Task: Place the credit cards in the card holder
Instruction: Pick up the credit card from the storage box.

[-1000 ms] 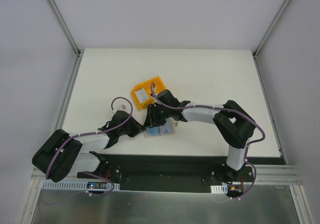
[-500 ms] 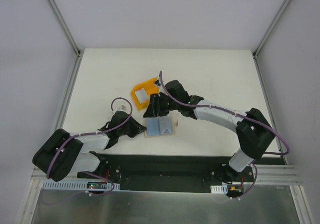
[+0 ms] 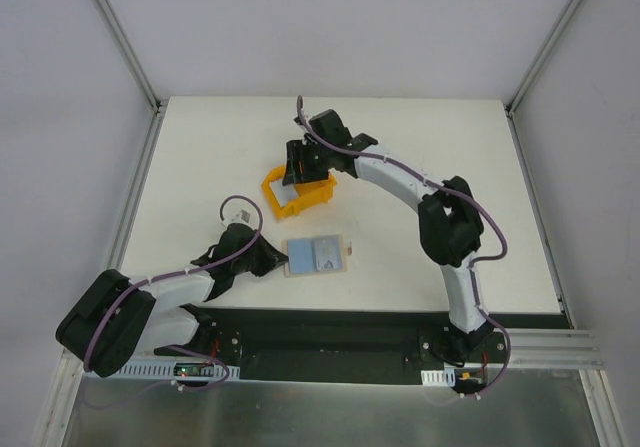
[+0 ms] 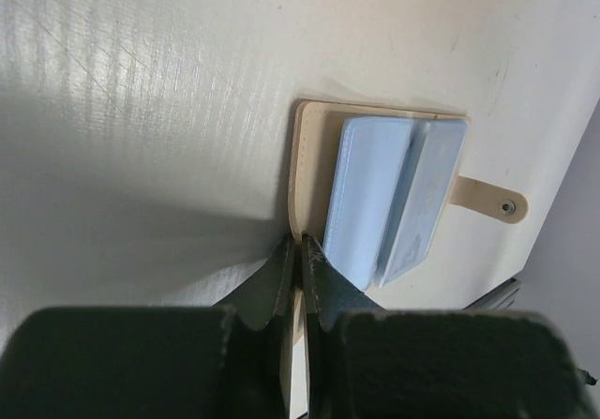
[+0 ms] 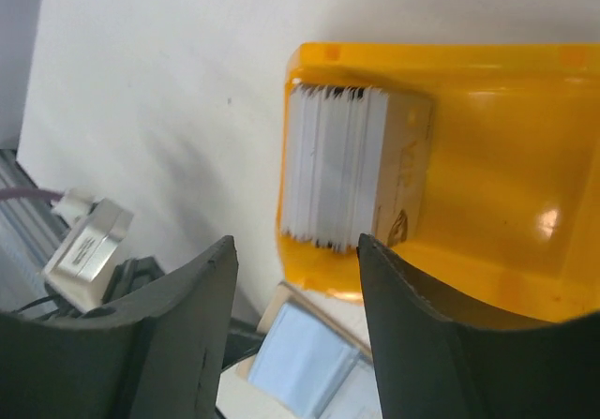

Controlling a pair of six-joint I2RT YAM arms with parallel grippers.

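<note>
Near the middle of the top view, the wallet (image 3: 342, 260) lies open and flat on the white table (image 3: 450, 167). Two pale blue card sleeves lie side by side on its inner face, and its snap tab points toward the right of the frame. The left gripper (image 4: 298, 245) comes in from the lower left with its jaws clenched on the wallet's near edge, pinning it to the table.

Higher up and a little left of centre, the right gripper (image 5: 295, 274) hovers over the yellow bin (image 5: 506, 213). Its jaws are released and stand wide apart with nothing between them. In the wrist view a stack of cards (image 5: 333, 171) stands on edge, packed tight against the bin's left wall, just beyond the fingertips.

From where I stand, the pick looks like the tricky part. The cards are thin, shiny and pressed together, so a finger that comes down slightly off could pinch several at once or skid off the top edges. The stack also sits hard against the wall, and a finger landing on the rim instead of inside would likely shove or tip the light bin, spilling the cards. The bin sits near the wallet, so a shove that way could knock it. The left arm grips only one edge, so a push elsewhere might pivot the wallet.
</note>
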